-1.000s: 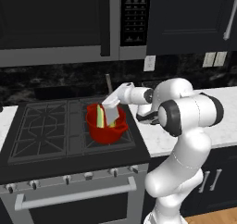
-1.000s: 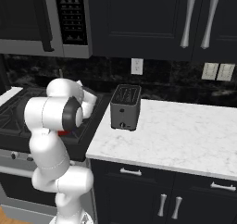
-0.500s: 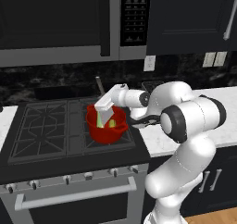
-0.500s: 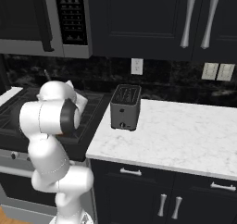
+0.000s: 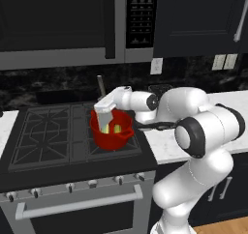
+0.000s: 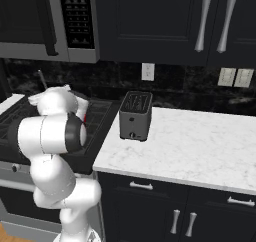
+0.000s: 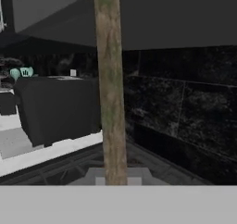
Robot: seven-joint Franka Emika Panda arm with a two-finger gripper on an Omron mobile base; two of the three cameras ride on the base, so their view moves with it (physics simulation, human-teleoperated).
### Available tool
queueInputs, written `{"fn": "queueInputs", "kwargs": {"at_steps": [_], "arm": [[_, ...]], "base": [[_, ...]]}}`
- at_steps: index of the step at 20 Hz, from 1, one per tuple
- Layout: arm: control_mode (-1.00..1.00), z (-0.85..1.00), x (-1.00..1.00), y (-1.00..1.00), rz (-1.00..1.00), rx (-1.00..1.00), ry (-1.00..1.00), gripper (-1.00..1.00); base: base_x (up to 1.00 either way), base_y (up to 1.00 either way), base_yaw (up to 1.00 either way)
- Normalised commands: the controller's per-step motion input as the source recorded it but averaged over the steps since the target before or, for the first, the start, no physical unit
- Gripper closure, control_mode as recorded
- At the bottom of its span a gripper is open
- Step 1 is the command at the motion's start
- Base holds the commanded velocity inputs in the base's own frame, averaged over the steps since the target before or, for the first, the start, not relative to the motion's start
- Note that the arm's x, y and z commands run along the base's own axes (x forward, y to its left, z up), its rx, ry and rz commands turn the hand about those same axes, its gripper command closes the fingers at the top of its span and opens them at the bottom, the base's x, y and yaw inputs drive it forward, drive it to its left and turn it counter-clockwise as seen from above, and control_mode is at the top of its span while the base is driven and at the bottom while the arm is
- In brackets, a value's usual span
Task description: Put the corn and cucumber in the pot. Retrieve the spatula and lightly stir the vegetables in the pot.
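white arm bent left over red pot (image 5: 112,130), end effector (image 5: 104,113) clamped on spatula (image 7: 111,86), handle upright

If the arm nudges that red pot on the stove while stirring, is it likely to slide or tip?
The pot looks wide and squat, so it probably won't tip. It sits on the stove grate, which likely resists sliding. The spatula looks thin, so stirring pushes are probably gentle.

The spatula (image 5: 101,85) blade is hidden inside the pot (image 5: 112,135) — the corn and cucumber there blur into pale blobs.
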Motion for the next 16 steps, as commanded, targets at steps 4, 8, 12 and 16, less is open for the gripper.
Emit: {"fn": "queueInputs", "kwargs": {"at_steps": [4, 8, 12, 16], "arm": [[-1.00, -0.02, 0.66, -0.51, 0.50, 0.22, -0.15, 1.00], [-1.00, -0.15, 0.90, -0.50, 0.53, 0.19, -0.13, 1.00], [-1.00, -0.47, 0.83, -0.45, 0.53, 0.16, -0.07, 1.00], [-1.00, -0.52, 0.77, -0.57, 0.54, 0.19, -0.05, 1.00]], "base": [[0.00, 0.00, 0.00], [0.00, 0.00, 0.00], [0.00, 0.00, 0.00], [0.00, 0.00, 0.00]]}}
